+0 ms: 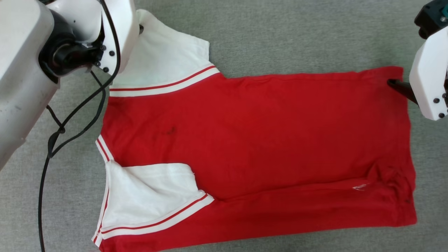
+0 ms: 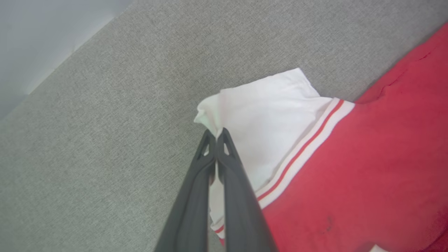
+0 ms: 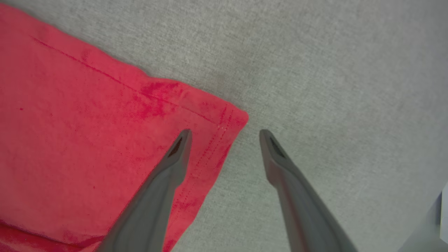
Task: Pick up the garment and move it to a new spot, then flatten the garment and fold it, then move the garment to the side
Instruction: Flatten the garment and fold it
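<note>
The red jersey (image 1: 266, 140) lay flat on the grey desk (image 1: 280, 35), sleeves left. The left hand (image 2: 217, 134) was clenched on the far white sleeve (image 2: 266, 115). The right hand (image 3: 225, 132), spread wide, straddled the far hem corner (image 3: 231, 119) and should pinch both layers before any lift.

The grey woven surface (image 1: 297, 31) lies open far and right of the red jersey (image 1: 266, 140). Left, black cables (image 1: 61, 130) dangle.

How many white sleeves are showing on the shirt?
2. One white short sleeve lies at the head view's upper left, its edge pinched by the left gripper, jaws shut; the other lies lower left, folded onto the red jersey shirt.
</note>
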Controlling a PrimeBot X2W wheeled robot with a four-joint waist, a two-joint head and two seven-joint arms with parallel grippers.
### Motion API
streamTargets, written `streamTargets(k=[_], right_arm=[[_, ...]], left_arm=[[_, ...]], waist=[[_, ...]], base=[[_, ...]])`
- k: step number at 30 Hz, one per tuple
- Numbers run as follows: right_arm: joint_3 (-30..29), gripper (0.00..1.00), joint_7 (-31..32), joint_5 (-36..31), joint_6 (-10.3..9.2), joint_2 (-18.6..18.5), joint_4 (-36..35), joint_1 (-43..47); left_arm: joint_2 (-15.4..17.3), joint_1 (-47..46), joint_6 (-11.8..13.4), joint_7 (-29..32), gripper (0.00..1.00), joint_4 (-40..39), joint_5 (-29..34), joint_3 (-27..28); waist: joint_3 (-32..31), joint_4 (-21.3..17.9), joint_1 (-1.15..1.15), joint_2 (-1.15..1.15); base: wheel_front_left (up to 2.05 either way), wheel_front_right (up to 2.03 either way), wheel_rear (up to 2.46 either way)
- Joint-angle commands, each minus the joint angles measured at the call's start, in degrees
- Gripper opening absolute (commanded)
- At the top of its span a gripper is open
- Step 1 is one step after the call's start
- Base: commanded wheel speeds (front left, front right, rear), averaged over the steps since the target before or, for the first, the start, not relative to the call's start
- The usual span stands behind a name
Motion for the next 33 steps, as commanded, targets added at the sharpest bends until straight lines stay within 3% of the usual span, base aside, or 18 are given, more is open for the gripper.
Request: streamTargets(k=[1,10,11,12,21,33], right_arm=[[0.20,1.00,0.40,0.01,-0.04,0.82,1.56,-0.98],[5.39,1.00,-1.64,0.67,-0.02,3.97,9.61,1.67],[6.13,0.83,-1.64,1.09,-0.01,3.81,9.85,1.79],[6.61,0.00,-1.98,1.50,0.05,3.52,9.93,1.67],[5.60,0.00,-11.78,3.40,-0.04,1.81,10.53,-0.52],[8.53,0.00,-24.38,7.25,-0.04,-2.91,7.08,10.35]], left_arm=[[-0.23,-0.81,-0.04,-0.39,0.00,-0.30,0.41,-0.12],[0.08,-1.89,-0.06,-1.45,0.00,-1.04,0.22,-1.09],[0.18,-1.83,-0.06,-1.54,0.00,-0.95,0.16,-1.22],[0.26,-1.67,-0.06,-1.60,0.00,-0.84,0.03,-1.37],[1.28,1.56,-0.07,-4.98,0.00,-1.06,-1.40,-2.64],[5.69,13.99,0.39,-11.43,0.00,-7.39,-4.57,-4.74]], waist=[[1.20,1.05,0.00,0.00],[3.27,2.20,0.00,0.00],[3.22,2.14,0.00,0.00],[3.06,2.04,0.00,0.00],[-3.06,1.62,0.00,0.00],[-14.71,2.54,0.00,0.00]], base=[[0.00,0.00,0.00],[0.00,0.00,0.00],[0.00,0.00,0.00],[0.00,0.00,0.00],[0.00,0.00,0.00],[0.00,0.00,0.00]])
